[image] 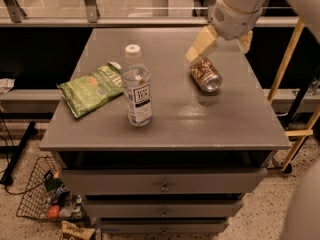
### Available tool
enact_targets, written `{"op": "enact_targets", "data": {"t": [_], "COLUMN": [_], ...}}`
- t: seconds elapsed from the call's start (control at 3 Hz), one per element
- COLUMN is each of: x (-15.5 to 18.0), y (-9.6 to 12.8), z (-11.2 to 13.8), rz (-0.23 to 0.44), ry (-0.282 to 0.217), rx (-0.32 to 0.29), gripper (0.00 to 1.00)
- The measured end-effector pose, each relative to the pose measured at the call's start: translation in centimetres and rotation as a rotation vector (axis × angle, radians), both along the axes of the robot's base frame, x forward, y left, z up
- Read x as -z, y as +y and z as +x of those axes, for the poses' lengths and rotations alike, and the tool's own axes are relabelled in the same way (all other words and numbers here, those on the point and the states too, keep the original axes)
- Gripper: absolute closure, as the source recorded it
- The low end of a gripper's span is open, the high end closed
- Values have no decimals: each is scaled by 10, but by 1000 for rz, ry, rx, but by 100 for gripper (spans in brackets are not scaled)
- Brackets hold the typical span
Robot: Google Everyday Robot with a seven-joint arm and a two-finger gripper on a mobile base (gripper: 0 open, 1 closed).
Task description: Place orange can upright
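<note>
Orange can (206, 75) lies on its side, right-rear of the grey cabinet top (170, 119), silver end facing the camera. Gripper (222, 44) hangs just above its far end, fingers (200, 46) spread wide, holding nothing. Your risk: it's round, so an off-centre touch could roll it off the right edge. Clear bottle (136, 91) and green chip bag (92, 88) sit side by side

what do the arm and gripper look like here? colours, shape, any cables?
Arm: smooth, rounded white shell, no cables visible. Gripper, just above the lying orange can: two flat, wedge-shaped tan fingers.
</note>
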State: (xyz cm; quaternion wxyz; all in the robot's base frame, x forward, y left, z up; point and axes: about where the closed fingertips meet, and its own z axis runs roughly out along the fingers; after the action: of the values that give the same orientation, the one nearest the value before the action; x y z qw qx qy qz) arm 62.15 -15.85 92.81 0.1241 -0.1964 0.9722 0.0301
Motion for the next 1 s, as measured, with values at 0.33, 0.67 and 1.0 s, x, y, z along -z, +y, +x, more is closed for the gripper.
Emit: {"op": "enact_targets", "data": {"t": [0.33, 0.67, 1.0], "x": [49, 77, 96], "y": [17, 29, 32], "z": [58, 89, 105], "rz": [-54, -72, -107], "ry": [73, 104, 136], "rx": [25, 26, 61], "gripper": [0, 0, 18]}}
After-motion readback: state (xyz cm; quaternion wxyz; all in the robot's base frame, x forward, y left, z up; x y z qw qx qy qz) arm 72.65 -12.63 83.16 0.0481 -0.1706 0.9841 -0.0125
